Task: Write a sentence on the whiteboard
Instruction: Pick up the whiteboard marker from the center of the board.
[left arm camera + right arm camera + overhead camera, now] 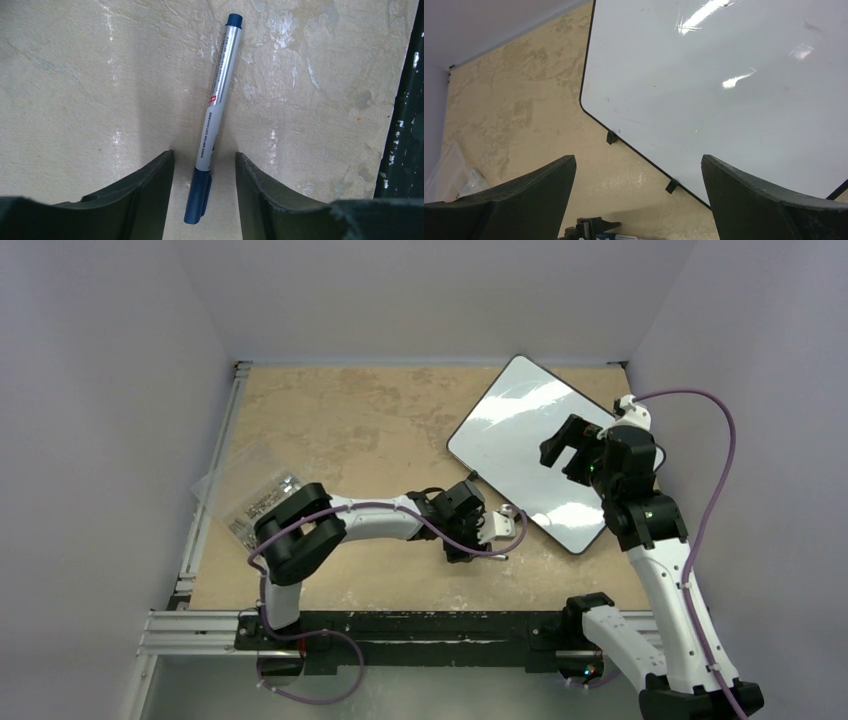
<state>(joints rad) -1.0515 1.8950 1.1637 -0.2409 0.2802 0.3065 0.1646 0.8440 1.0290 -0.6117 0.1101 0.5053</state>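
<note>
The whiteboard (525, 445) lies askew near the far right corner, bare table (340, 420) to its left. Its glossy face is blank. Both grippers gape: left (205, 165) astride a marker (215, 107), right (639, 165) over the board's edge.

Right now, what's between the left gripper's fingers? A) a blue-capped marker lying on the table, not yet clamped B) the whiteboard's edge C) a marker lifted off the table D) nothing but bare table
A: in the left wrist view the marker lies flat on the table between the open fingers of the left gripper, with a gap on each side.
</note>
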